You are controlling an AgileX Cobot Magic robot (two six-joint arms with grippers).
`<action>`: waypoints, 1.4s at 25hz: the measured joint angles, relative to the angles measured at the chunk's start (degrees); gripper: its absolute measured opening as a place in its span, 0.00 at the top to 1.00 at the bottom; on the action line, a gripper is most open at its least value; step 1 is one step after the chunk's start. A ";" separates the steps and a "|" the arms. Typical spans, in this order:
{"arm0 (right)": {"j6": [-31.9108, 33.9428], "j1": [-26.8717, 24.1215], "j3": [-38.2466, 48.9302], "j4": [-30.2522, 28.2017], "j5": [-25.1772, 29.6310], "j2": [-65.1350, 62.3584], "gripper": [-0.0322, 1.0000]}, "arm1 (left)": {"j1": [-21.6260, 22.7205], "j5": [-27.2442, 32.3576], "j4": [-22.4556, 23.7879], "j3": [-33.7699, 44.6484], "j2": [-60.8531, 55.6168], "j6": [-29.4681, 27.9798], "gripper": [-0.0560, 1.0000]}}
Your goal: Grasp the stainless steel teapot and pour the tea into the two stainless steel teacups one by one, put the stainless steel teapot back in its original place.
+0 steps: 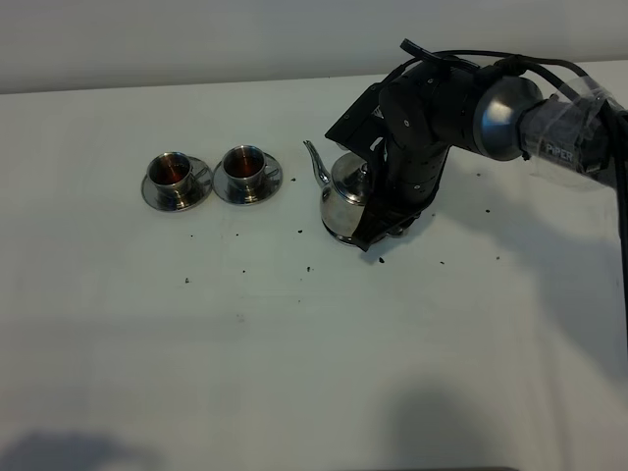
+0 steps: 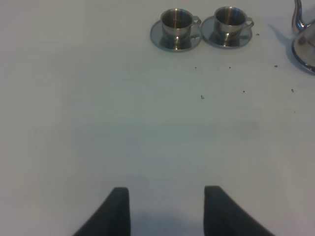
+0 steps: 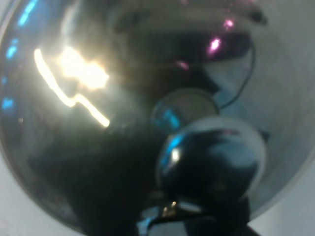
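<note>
The stainless steel teapot (image 1: 341,198) stands right of the cups with its spout pointing left; a thin rim of the coaster (image 1: 332,235) shows under its base. My right gripper (image 1: 378,224) reaches down on the pot's handle side and is closed on the handle. The right wrist view is filled by the blurred lid and knob (image 3: 209,157). The two stainless steel teacups (image 1: 173,173) (image 1: 244,166) sit on saucers side by side, both holding reddish tea. They also show in the left wrist view (image 2: 176,20) (image 2: 230,17). My left gripper (image 2: 167,211) is open and empty, well short of the cups.
Dark tea-leaf specks (image 1: 303,232) are scattered on the white table (image 1: 294,373) around the pot and in front of the cups. The right arm (image 1: 510,118) stretches in from the right edge above the table.
</note>
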 joint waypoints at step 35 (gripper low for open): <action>5.33 -0.10 18.23 1.28 19.75 -22.72 0.52 | 0.00 0.00 0.00 0.00 0.00 0.00 0.58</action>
